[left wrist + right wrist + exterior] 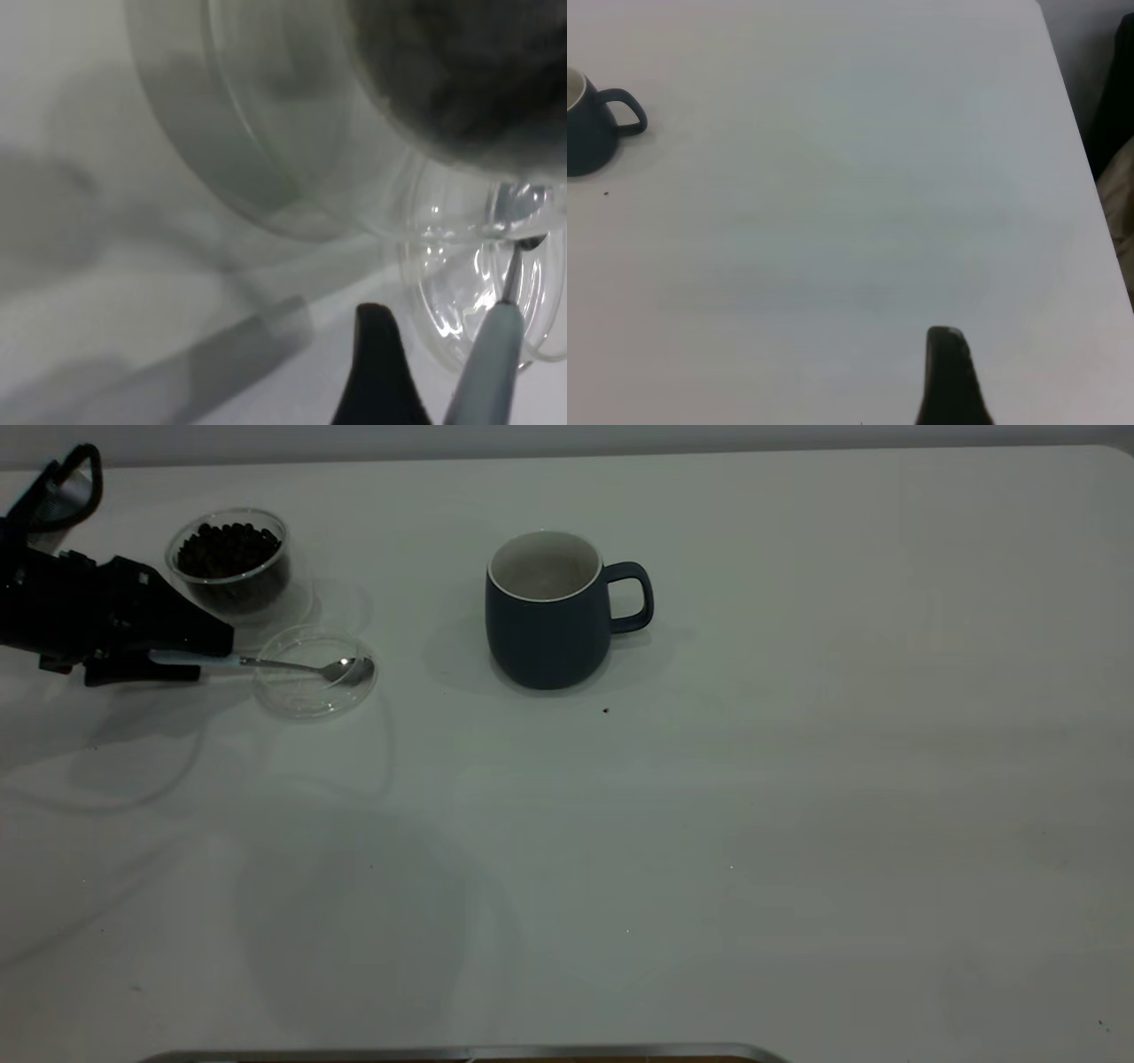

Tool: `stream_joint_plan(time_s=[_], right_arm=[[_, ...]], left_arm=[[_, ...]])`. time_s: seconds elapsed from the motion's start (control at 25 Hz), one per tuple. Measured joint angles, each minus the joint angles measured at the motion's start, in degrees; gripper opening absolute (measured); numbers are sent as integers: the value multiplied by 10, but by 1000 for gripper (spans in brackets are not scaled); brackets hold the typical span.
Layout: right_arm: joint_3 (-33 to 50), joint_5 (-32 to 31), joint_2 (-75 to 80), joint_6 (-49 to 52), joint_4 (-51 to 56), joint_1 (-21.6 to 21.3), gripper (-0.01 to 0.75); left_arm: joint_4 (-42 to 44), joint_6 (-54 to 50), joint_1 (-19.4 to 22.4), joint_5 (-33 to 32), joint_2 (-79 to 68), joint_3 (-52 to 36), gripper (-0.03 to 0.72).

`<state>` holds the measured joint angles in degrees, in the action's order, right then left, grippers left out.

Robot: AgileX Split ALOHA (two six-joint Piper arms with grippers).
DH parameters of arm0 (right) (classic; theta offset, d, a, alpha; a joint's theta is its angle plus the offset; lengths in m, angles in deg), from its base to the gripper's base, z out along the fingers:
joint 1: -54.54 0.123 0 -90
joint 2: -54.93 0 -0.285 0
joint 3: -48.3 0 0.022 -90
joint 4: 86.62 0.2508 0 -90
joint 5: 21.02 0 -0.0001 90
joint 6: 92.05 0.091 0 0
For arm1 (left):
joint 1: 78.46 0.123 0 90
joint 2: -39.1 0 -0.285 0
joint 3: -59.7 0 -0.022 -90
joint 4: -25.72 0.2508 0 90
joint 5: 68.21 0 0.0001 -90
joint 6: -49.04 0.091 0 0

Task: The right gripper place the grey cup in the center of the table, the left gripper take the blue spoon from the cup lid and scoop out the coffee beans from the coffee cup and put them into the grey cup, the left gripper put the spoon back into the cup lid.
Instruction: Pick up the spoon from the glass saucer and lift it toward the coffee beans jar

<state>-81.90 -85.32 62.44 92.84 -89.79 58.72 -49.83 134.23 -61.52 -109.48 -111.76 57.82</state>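
White counter: mug central; left hand closing on spoon handle, bowl in lid, well left of mug; right hand's grip indeterminable.

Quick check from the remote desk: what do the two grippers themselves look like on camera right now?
The left gripper is matt black and blocky, tapering to a pointed tip, with a small pale marking on its body and a black loop arching over its rear. In the right wrist view only one black, round-tipped finger of the right gripper shows; it is outside the exterior view.
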Motion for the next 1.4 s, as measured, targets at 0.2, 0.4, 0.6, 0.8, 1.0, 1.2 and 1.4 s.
stream_joint_plan(time_s=[0.2,0.4,0.6,0.8,1.0,1.2,1.4], right_arm=[[0,0,0,0,0,0,540],[0,0,0,0,0,0,540],[0,0,0,0,0,0,540],[0,0,0,0,0,0,540],[0,0,0,0,0,0,540],[0,0,0,0,0,0,540],[0,0,0,0,0,0,540]], left_arm=[[0,0,-2,2,0,0,579],[0,2,-2,2,0,0,499],[0,2,-2,3,0,0,382],[-2,2,-2,-12,0,0,260],[-8,2,-2,-44,1,0,149],[-7,2,-2,-62,1,0,134],[1,2,9,-81,1,0,128]])
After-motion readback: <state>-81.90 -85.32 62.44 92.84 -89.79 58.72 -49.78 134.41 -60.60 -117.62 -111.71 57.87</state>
